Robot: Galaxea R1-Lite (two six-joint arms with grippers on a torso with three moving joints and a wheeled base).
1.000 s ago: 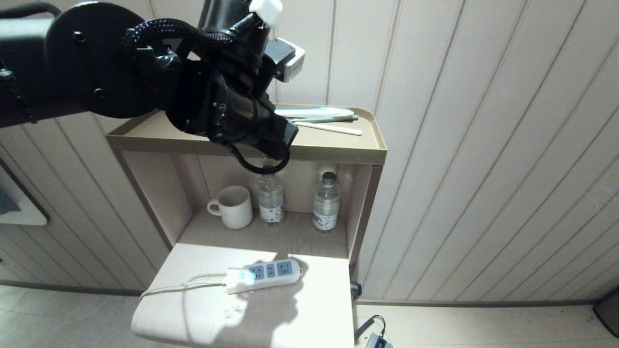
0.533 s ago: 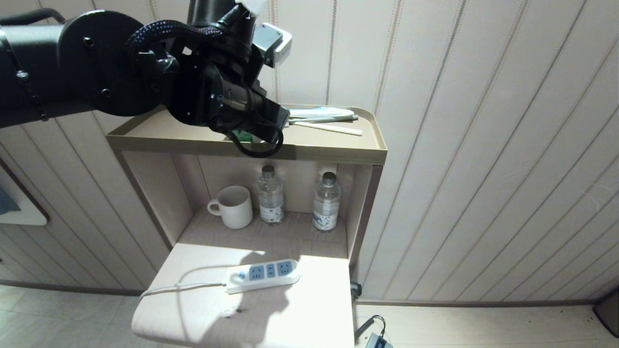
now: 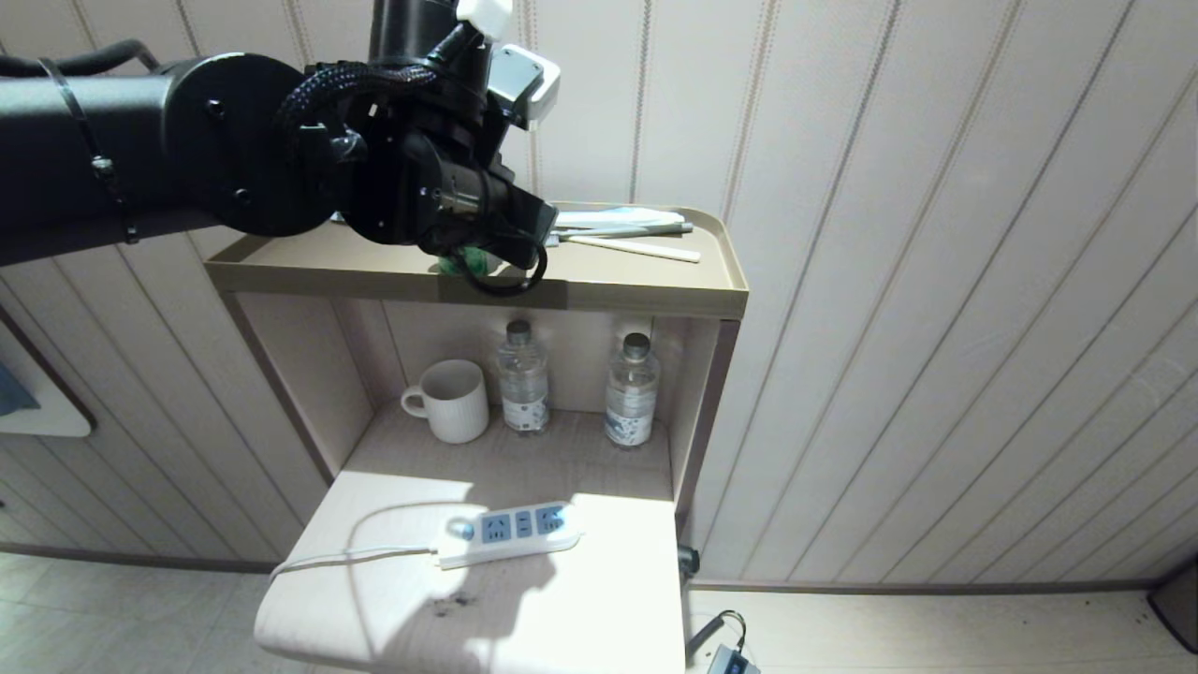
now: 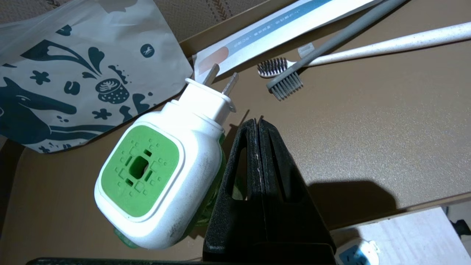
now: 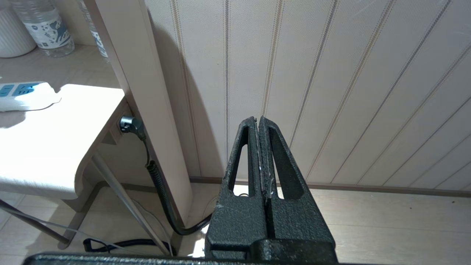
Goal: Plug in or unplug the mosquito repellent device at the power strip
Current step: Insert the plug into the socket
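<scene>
Left wrist view: left gripper pinched closed, empty, the repellent at its nine o'clock. It should spread wide, then straddle the white body squarely.

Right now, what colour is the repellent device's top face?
Bright green, framed in white; clearest in left wrist view.

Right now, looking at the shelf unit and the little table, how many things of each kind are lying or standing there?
Water bottles: 2
Mug: 1
Toothbrushes: 2
Mosquito repellent device: 1
Power strip: 1
Printed bag: 1
Flat packet: 1
Total: 9
</scene>
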